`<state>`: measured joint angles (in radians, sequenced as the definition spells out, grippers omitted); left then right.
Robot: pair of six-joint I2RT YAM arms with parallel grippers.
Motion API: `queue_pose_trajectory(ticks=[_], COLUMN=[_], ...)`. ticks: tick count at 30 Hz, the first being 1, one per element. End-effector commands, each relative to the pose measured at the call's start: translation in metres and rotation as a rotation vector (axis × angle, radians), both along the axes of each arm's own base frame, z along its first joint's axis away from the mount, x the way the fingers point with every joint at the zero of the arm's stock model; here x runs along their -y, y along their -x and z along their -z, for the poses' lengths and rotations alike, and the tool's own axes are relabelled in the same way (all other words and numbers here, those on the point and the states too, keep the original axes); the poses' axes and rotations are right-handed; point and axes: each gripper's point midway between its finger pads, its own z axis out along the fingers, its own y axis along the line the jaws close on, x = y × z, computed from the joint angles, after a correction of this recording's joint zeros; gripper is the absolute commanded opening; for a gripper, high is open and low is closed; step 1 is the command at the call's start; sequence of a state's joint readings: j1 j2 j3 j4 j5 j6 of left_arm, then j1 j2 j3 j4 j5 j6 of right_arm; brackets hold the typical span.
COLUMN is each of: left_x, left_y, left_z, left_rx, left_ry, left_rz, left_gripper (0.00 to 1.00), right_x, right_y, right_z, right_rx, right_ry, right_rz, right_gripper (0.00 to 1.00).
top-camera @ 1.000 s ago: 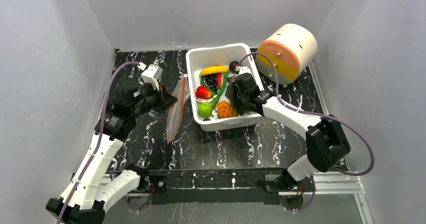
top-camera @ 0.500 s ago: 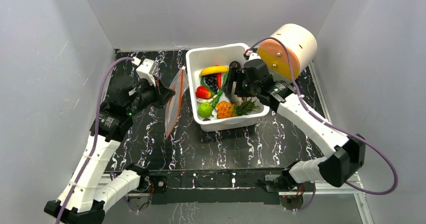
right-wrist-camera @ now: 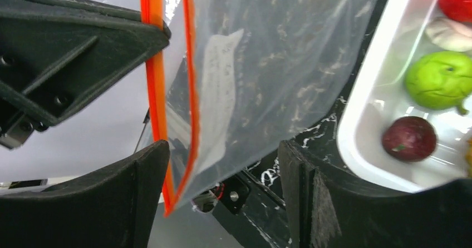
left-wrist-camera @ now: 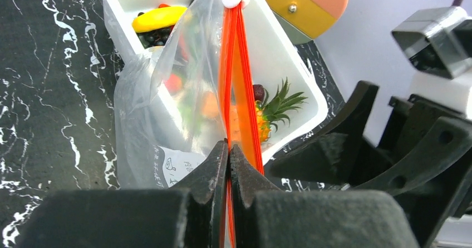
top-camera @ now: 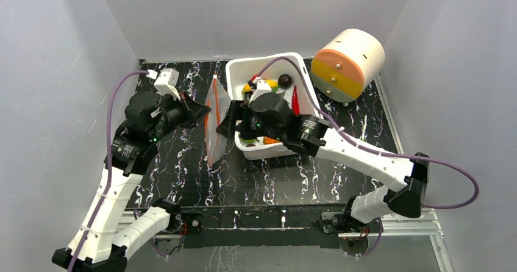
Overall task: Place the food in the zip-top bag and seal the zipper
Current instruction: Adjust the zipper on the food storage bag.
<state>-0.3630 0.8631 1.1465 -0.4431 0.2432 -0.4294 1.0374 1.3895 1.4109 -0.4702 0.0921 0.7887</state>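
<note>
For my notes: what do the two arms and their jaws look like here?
Both arms have white link shells with black joint housings: left arm, right arm. A purple cable loops along each. The jaws are matte black, blocky and wedge-shaped. A white camera box tops the left wrist.

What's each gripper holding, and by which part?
Left gripper pinches the zip-top bag by its zipper. Right gripper is open, gripping nothing; the bag hangs in front of its fingers.
</note>
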Motion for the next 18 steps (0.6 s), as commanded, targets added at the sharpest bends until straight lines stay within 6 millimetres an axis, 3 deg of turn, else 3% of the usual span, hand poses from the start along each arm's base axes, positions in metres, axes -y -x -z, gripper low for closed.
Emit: queue_pose_trajectory(ticks=[1,4,9,13,18], left_x=[0.0,-0.003,0.004,0.012,0.002], left_y=[0.007,0.008,0.013,0.018,0.021], left_z=[-0.011,-0.006,-0.014,-0.017,-0.014], left_rx=[-0.007,-0.022,-0.024,-0.06,-0.064], left_ry=[0.073,0.074,0.138,0.208,0.183], left_rz=[-0.025,-0.044,-0.018,0.003,-0.04], left_gripper=[0.0,0.0,0.0,0.0,0.0], right_x=[-0.023,-0.03,-0.035,-0.035,-0.024], right_y=[-0.012,-0.016,-0.032,-0.044,-0.06], right_z=[-0.053,-0.047,-0.014,-0.003,0.019], right_rx=[0.073,0.08,0.078,0.113,0.145], right_ry=[-0.132,-0.084,0.059,0.116,0.25], right_rz=[0.07,0.096,0.139,0.171,0.245], right_gripper=[0.73,0.76,0.7,0.59,0.4])
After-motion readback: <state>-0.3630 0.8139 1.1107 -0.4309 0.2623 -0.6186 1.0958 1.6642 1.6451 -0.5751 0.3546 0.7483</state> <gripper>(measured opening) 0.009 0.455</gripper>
